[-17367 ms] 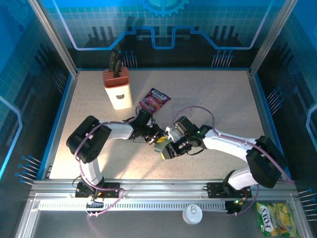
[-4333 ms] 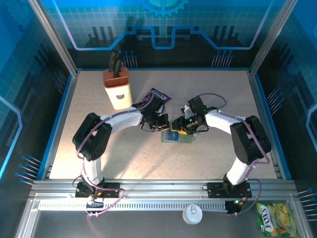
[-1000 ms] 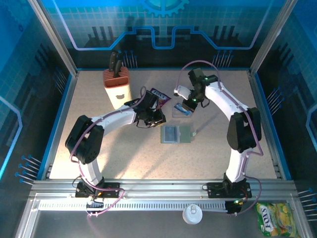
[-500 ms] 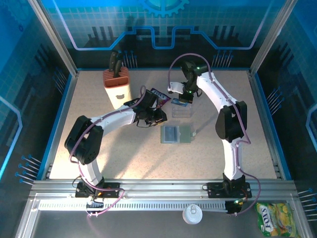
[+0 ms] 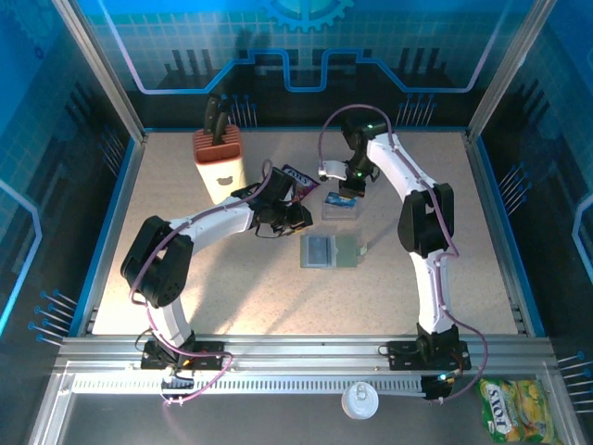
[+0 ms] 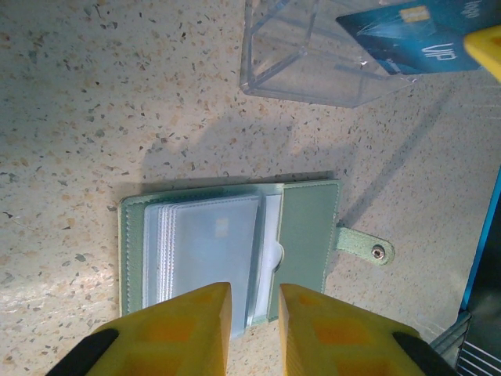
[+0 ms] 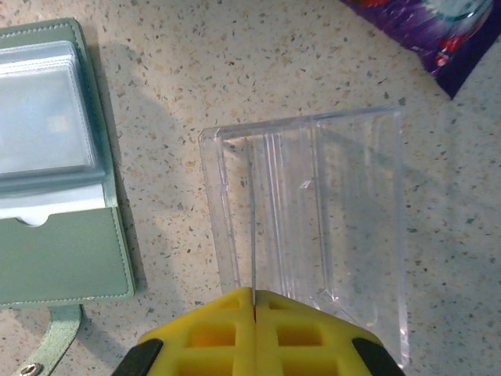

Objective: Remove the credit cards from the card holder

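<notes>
left gripper [image 6: 254, 301] parked over holder [image 6: 309, 235], jaws apart, empty | holder lies open mid-table | I've moved the blue card [image 6: 399, 35] from holder to above box [image 7: 329, 204], right gripper [image 7: 253, 296] clamped on it | one out, drop next I reckon

The holder [image 5: 330, 250] is laid open on the tabletop [image 5: 250, 301]. Just behind it a box [image 5: 341, 210] is set, with a card [image 6: 407, 35] held above it. A packet [image 5: 295, 182] lies left of the box, a knife block [image 5: 220, 169] farther left.
</notes>
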Controlling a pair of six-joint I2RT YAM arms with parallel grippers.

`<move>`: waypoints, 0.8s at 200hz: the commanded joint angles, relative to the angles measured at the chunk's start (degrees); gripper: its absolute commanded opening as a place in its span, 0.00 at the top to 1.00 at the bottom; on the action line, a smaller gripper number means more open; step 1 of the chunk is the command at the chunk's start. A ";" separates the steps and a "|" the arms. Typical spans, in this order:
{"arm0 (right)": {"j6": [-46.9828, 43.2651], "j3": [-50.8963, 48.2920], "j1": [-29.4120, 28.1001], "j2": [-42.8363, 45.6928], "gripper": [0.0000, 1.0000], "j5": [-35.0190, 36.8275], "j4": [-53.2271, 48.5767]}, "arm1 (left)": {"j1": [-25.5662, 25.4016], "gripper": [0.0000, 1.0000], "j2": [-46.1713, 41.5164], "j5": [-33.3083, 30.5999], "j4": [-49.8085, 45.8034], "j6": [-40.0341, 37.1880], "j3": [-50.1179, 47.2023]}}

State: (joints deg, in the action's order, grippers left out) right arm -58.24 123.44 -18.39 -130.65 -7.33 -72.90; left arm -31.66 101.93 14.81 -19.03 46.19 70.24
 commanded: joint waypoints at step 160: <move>-0.92 -8.20 -0.92 -2.34 1.00 -2.69 -0.59 | 1.07 0.76 -1.26 1.41 0.83 1.01 -3.09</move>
State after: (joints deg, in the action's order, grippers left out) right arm -58.98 117.38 -18.46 -131.66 -9.06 -72.42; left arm -31.11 101.93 14.81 -18.72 46.59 68.07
